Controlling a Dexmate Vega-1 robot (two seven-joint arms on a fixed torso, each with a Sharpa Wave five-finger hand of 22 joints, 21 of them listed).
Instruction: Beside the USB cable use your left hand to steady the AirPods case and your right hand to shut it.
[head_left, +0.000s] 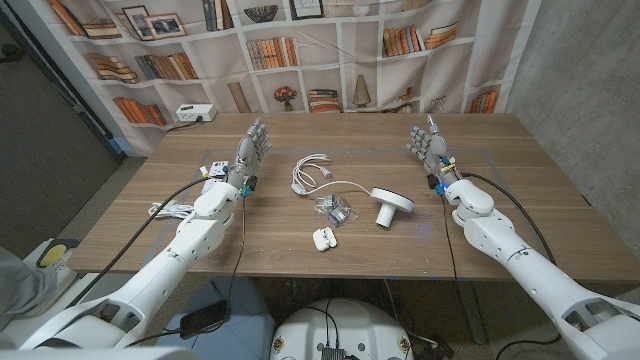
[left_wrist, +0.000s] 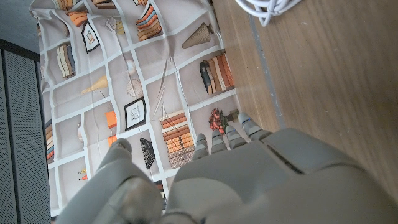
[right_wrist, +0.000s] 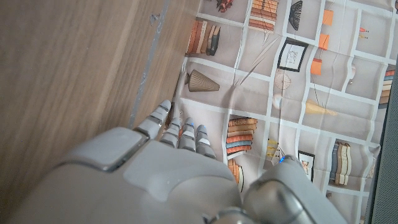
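A small white AirPods case (head_left: 323, 239) lies open near the table's front edge, lid tipped back. The white USB cable (head_left: 312, 172) is coiled behind it toward the middle of the table, and its loops (left_wrist: 266, 7) also show in the left wrist view. My left hand (head_left: 250, 152) stands at the left of the table, fingers apart and straight, holding nothing, well away from the case. My right hand (head_left: 428, 146) stands at the far right, likewise empty with its fingers spread. The palms of both hands (left_wrist: 261, 180) (right_wrist: 143, 180) show in their wrist views.
A white round-based stand (head_left: 390, 204) lies on its side right of the case. A small crumpled clear wrapper (head_left: 336, 209) sits between the cable and the case. A bookshelf-print backdrop (head_left: 300, 50) hangs behind the table. A white power strip (head_left: 193, 114) sits on the table's far left corner.
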